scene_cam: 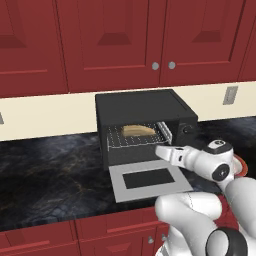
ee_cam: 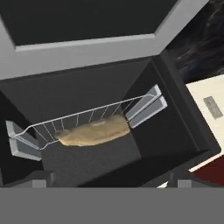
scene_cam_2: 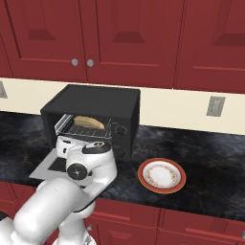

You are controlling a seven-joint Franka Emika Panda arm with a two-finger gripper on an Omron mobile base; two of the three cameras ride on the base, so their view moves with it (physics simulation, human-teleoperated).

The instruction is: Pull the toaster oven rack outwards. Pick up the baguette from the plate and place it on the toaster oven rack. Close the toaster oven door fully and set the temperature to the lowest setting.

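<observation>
The black toaster oven (scene_cam: 145, 106) (scene_cam_2: 98, 101) stands on the counter with its grey door (scene_cam: 150, 180) (ee_cam: 87, 54) folded down flat. Inside, the baguette (scene_cam: 138, 131) (scene_cam_2: 89, 122) (ee_cam: 94, 132) lies on the silver wire rack (scene_cam: 125, 139) (scene_cam_2: 85, 130) (ee_cam: 83, 116). My gripper (scene_cam: 160, 149) (scene_cam_2: 63, 144) (ee_cam: 109, 181) hovers just over the open door, in front of the cavity and pointing into it. It is open, its fingertips (ee_cam: 41, 179) wide apart with nothing between them. The hand view is rolled, so the door shows at its top. The orange-rimmed plate (scene_cam_2: 161, 175) (scene_cam: 241, 163) sits bare, right of the oven.
Red wall cabinets (scene_cam: 125, 40) hang above the oven, and red drawers run under the dark marble counter (scene_cam: 50, 175). A wall outlet (scene_cam_2: 215, 105) is on the cream backsplash at the right. My own arm covers part of the door in the right base view.
</observation>
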